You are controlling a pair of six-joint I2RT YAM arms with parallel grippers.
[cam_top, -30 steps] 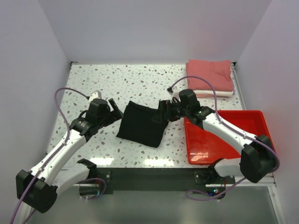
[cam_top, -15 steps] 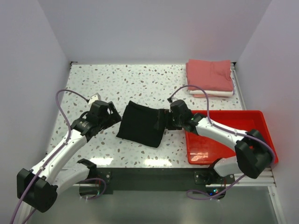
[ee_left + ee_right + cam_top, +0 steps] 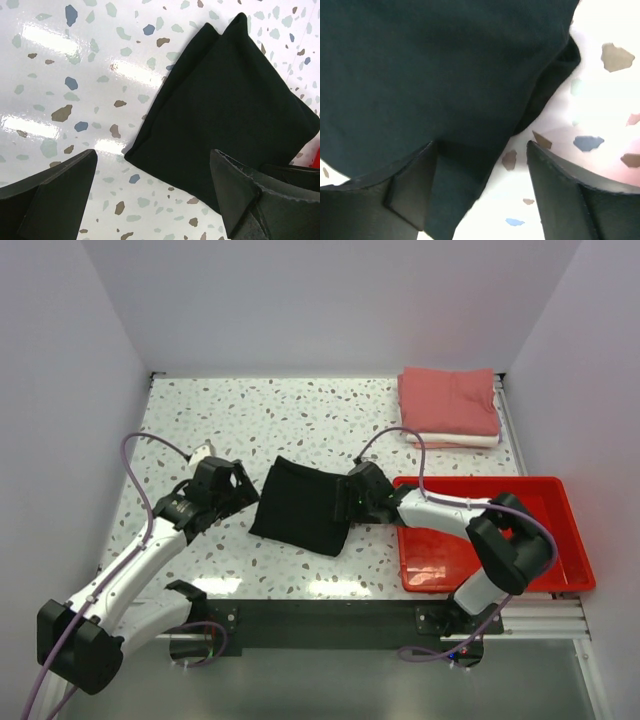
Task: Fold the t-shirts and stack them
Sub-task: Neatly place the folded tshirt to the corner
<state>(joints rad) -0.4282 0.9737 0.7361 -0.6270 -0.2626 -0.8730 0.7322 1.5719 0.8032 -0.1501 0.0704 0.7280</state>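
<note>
The black t-shirt point(image 3: 298, 508) lies flat on the speckled surface point(image 3: 250, 420) between the two arms. It is folded down to a compact, slightly skewed rectangle with its layers staggered at one corner. To my eye the fold is more or less done, and that would explain why both arms sit close beside it instead of stretching it out.

The left gripper point(image 3: 240, 490) hangs just off the shirt's left edge. Its wrist view shows the fingers spread wide over bare surface and the near corner of the cloth, holding nothing. It seems parked there to steady that side or to take the edge if needed.

The right gripper point(image 3: 347, 502) sits low at the shirt's right edge, its arm reaching across from beside the red tray point(image 3: 480, 481). Its fingers are also apart, not clenched. One rests at the cloth's folded border and the other stands over bare surface, so the hem lies in the gap between them. That placement suits a pinch of the stacked layers on the side nearest the pile.

The pile is at the far right corner, well apart from the black shirt. The pink t-shirt point(image 3: 450, 400) lies folded on the white t-shirt point(image 3: 462, 441), of which only a strip shows. A loose pinch could let the lower layers slip and undo the fold
</note>
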